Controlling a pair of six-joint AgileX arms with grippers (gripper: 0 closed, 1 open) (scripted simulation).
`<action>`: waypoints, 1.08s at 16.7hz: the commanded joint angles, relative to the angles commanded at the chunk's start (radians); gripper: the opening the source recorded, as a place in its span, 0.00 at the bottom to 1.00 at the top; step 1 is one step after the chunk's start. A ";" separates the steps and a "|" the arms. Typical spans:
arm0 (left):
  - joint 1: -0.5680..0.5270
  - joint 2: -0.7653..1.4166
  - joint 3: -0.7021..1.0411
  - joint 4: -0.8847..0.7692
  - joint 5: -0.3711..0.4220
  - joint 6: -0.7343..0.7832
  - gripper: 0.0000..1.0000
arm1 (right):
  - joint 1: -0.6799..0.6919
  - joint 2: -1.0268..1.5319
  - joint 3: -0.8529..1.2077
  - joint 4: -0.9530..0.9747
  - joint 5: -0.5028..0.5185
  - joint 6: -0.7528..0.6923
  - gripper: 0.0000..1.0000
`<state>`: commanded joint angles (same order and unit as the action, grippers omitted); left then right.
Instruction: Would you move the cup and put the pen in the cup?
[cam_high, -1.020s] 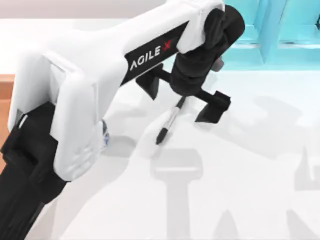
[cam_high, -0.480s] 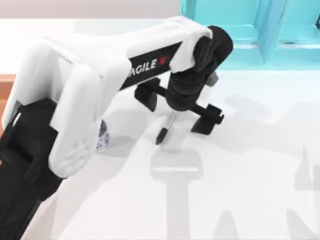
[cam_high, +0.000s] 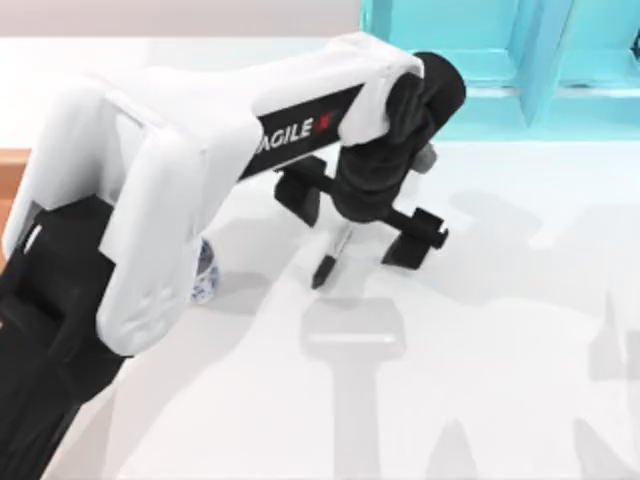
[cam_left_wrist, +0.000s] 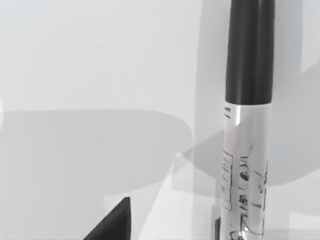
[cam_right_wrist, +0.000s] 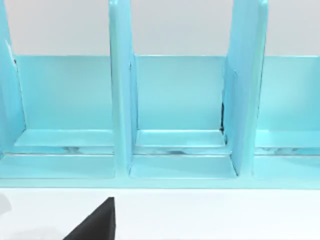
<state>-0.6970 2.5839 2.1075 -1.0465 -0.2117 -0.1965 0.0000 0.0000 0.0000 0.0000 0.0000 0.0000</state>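
The pen (cam_high: 334, 252) lies flat on the white table, black cap end toward the front, its upper barrel hidden under my left wrist. My left gripper (cam_high: 357, 215) hangs open just above it, one finger on each side, touching nothing. Up close in the left wrist view, the pen (cam_left_wrist: 247, 125) shows a black cap and a grey-white labelled barrel, with one dark fingertip (cam_left_wrist: 114, 224) beside it. The cup (cam_high: 205, 275), white with blue flowers, peeks out from under the left arm's white link. A black fingertip (cam_right_wrist: 95, 225) of my right gripper shows in the right wrist view.
A teal shelf unit (cam_high: 500, 60) with upright dividers stands along the table's back right edge; the right wrist camera faces its compartments (cam_right_wrist: 180, 100). A brown strip (cam_high: 12, 170) marks the table's left edge. White tabletop stretches across the front and right.
The left arm has drawn slightly leftward and its gripper has sunk closer over the pen. More of the cup shows from under the arm. The pen has not moved.
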 joint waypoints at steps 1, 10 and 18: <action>0.000 0.000 0.000 0.000 0.000 0.000 0.62 | 0.000 0.000 0.000 0.000 0.000 0.000 1.00; 0.000 0.000 0.000 0.000 0.000 0.000 0.00 | 0.000 0.000 0.000 0.000 0.000 0.000 1.00; -0.025 -0.071 0.000 -0.023 0.069 -0.029 0.00 | 0.000 0.000 0.000 0.000 0.000 0.000 1.00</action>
<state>-0.7223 2.5130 2.1076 -1.0691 -0.1427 -0.2255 0.0000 0.0000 0.0000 0.0000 0.0000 0.0000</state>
